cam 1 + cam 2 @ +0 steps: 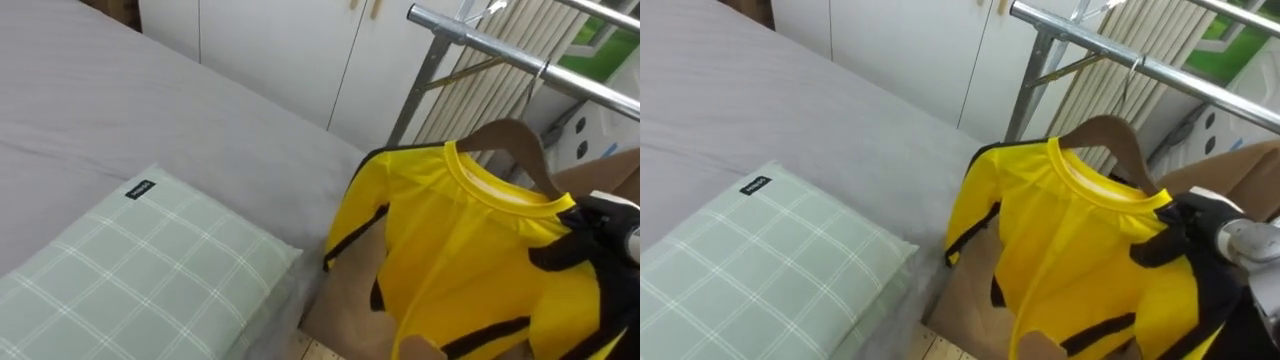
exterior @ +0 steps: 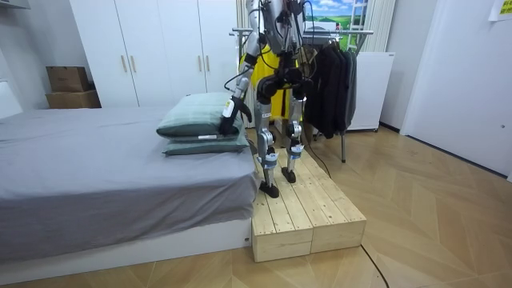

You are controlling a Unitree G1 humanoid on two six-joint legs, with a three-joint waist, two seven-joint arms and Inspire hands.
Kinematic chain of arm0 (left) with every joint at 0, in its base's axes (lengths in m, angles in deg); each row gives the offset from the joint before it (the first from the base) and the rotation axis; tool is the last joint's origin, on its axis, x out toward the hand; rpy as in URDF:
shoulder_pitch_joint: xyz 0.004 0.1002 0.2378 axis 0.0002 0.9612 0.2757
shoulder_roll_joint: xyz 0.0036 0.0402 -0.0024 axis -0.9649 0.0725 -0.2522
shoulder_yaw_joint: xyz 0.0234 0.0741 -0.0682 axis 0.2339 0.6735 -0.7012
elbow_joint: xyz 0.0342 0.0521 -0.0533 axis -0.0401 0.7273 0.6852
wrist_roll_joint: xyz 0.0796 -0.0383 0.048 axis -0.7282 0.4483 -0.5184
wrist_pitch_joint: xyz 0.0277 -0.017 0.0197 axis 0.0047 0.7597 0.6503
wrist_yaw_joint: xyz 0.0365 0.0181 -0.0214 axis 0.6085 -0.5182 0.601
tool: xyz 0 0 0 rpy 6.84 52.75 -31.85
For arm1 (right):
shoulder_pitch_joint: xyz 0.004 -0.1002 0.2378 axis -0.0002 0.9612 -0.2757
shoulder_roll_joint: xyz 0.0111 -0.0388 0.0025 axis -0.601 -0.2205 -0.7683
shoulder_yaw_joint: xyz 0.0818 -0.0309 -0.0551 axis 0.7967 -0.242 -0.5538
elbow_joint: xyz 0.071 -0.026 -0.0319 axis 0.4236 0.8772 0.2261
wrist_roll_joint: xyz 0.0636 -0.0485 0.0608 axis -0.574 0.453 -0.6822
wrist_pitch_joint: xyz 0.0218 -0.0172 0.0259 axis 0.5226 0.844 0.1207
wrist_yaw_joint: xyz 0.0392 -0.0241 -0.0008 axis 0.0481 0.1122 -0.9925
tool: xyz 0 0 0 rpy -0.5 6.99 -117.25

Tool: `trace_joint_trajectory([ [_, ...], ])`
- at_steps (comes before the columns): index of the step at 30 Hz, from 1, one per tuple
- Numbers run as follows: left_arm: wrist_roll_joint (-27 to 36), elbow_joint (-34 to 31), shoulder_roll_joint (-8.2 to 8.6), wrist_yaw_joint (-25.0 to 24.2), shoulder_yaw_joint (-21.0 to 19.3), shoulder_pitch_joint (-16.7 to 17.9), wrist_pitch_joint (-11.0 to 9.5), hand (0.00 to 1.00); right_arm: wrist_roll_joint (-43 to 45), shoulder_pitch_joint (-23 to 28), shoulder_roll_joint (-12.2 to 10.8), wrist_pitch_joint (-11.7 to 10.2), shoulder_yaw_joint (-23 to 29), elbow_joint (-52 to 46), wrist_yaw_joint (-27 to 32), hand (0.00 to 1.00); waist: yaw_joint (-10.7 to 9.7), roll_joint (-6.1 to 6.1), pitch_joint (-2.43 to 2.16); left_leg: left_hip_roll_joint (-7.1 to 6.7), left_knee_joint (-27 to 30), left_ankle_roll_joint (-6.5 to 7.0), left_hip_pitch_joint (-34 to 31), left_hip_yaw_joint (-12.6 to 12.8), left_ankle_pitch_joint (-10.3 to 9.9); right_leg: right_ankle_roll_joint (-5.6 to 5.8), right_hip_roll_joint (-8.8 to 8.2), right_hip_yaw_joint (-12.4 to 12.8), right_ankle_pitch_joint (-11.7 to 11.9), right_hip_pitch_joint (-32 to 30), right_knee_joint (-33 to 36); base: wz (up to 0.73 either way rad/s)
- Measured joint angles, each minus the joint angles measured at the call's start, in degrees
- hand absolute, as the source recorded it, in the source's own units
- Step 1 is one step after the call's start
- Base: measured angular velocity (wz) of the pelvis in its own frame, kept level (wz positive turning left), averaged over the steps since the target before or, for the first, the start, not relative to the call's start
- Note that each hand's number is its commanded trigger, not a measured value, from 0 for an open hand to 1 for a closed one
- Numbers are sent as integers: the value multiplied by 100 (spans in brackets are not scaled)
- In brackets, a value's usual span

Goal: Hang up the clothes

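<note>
Left eye view: a yellow shirt [image 1: 470, 250] on a wooden hanger [image 1: 515, 130] is held up past the bed's far corner, below and short of the rail [image 1: 500, 47] of the clothes rack.
Right hand [image 1: 1185, 235]: shows at the right edge, its dark fingers clenched over the shirt's shoulder where the hanger arm runs beneath. It carries the whole garment.
Left hand [image 2: 232, 108]: hangs at the robot's side in the room view, just beside the pillows. Its fingers are fully open.
Bed [image 1: 150, 110]: grey sheet with a green checked pillow [image 1: 140, 270] towards its edge, apart from the shirt.
Stance: the room view has the robot standing on a wooden platform [image 2: 308, 216] against the bed's side, turned towards the rack where dark clothes [image 2: 328, 84] hang.
Step in hand: as I judge it, lifting the hanger to the rail. The shirt is not yet hung.
Hook: too thin to make out against the rail, so which way it faces is unclear.
Doing it well: raise the hand until the hook clears the rail's top, and keep the hanger level so the shirt does not slip off its free shoulder. Carry the hook over a bare stretch of rail, lower until the rail takes the weight, and only then loosen the fingers.
Risk: a hold at one shoulder may let the hanger tip and the hook swing away from the rail.
</note>
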Motion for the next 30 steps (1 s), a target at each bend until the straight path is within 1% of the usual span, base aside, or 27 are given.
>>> trace_joint_trajectory([
  [1,-2,-26,24,2,-2,48,-5,0,-7,-32,45,-45,10,-9,165,100,-18,22,-15,0,6,2,5,-4,-1,0,0,0,0,8,0,0],
  [3,-3,-131,57,8,-8,131,-4,0,-11,-56,81,-98,77,-15,386,100,-26,48,-28,0,5,4,33,-10,-3,0,-1,-5,1,36,0,0],
  [7,-102,-220,83,35,-32,249,-5,0,-122,-94,101,-217,171,-15,716,100,-56,64,-36,2,-25,3,107,-12,-3,0,2,-12,1,93,0,0],
  [11,-194,-285,101,38,-43,303,-5,0,-167,-95,132,-222,171,-15,815,100,-93,71,-36,2,-21,2,124,-10,-2,0,3,2,1,121,-1,0],
  [15,-209,-288,104,38,-7,341,-4,0,-473,-95,208,-223,165,-10,827,100,-133,121,-36,2,-12,2,120,0,-4,2,2,24,13,128,-1,0],
  [17,-204,-288,104,38,41,338,-4,0,-829,-94,221,-270,131,116,825,100,-148,146,-27,5,4,2,119,-12,-4,0,2,16,16,143,-8,2],
  [18,-210,-288,105,38,70,342,-4,0,-1010,-93,221,-300,121,244,810,100,-149,164,-27,4,6,2,116,-15,-4,0,-4,9,16,144,-6,0],
  [21,-215,-288,115,34,85,361,-4,0,-1278,-94,220,-301,98,390,676,100,-152,207,-38,-7,-23,-3,122,-10,2,1,-11,24,16,136,-1,0],
  [23,-215,-287,116,21,83,355,-4,0,-1456,-94,220,-301,97,516,573,100,-152,207,-38,-8,-26,-8,121,-13,7,0,-8,29,16,127,-3,0],
  [30,-214,-328,119,-84,66,340,3,0,-2330,-95,222,-282,-31,1029,-147,100,-150,197,-37,-16,-18,-7,102,-50,7,6,-14,11,12,122,-20,2],
])
